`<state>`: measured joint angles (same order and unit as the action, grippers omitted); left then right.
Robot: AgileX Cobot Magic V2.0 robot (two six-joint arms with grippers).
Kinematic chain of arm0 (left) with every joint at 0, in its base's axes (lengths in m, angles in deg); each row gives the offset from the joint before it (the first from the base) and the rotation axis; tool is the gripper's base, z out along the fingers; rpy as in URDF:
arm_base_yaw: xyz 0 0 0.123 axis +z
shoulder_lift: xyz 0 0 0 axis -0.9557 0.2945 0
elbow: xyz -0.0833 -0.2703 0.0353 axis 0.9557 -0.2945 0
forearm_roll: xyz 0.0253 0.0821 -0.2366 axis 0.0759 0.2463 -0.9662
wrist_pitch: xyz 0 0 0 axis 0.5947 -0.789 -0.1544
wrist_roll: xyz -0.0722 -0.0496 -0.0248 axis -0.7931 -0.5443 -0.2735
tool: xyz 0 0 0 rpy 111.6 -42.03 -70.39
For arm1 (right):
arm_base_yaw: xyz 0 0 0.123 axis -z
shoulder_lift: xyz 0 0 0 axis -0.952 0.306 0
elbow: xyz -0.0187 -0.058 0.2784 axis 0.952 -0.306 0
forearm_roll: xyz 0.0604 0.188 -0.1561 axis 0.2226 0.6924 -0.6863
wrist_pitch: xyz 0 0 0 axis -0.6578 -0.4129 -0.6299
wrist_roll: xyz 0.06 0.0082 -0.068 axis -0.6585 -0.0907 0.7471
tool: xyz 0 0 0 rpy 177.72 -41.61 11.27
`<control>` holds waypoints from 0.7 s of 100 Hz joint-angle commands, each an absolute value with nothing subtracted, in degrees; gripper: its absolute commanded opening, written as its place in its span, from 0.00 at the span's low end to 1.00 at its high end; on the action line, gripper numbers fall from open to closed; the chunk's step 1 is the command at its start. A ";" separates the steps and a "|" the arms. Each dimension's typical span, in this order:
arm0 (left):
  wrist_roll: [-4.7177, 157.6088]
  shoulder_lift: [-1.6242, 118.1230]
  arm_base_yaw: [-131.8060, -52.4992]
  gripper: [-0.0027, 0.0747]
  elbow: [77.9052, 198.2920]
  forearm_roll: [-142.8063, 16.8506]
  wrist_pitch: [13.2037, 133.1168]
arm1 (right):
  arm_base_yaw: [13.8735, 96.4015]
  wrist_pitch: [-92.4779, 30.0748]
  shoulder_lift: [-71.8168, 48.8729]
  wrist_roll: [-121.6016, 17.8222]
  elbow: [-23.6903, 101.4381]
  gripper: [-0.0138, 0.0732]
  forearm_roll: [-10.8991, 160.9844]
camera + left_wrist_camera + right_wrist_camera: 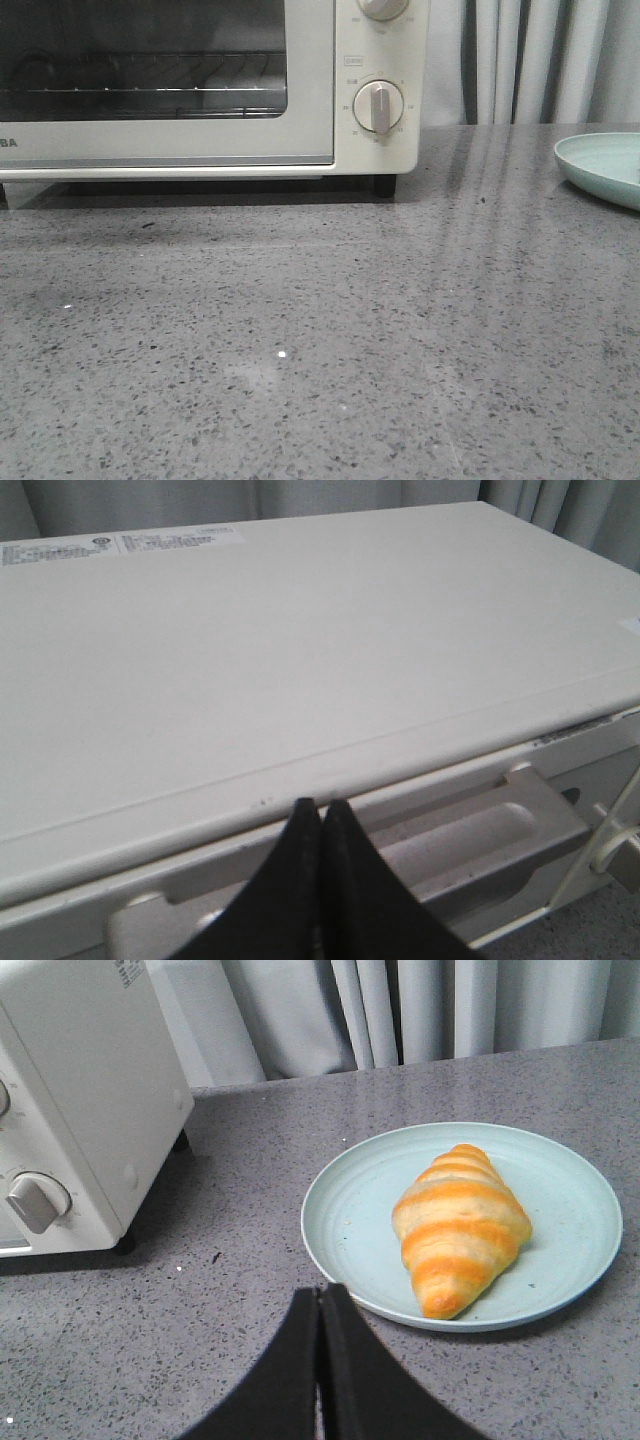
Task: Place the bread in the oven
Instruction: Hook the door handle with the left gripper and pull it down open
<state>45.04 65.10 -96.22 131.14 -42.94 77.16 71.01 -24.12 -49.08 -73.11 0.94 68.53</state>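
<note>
My bread (461,1227) lies on a pale plate (350,1200) near the bench's (320,350) right edge, beside the oven (385,140), one tip toward my right pincer (319,1305). Both pincers are closed and empty, the left pincer (322,815) above the oven's top. Door lettering reads "BA".

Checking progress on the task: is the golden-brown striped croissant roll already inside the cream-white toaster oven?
No, the golden-brown striped croissant roll lies on the pale green round plate, beside the cream-white toaster oven.

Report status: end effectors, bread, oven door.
Left end effector shut, empty, above oven by door handle. Right end effector shut, empty, short of plate. Bread on plate. Oven door closed; nothing else blocking.
</note>
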 commanded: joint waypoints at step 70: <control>44.89 48.49 -95.75 0.01 116.87 -43.19 49.97 | 70.96 -35.91 -48.28 -72.64 3.10 0.08 69.81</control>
<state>45.04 48.67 -96.22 115.86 -43.45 44.53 71.01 -30.36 -49.08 -73.00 1.01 68.79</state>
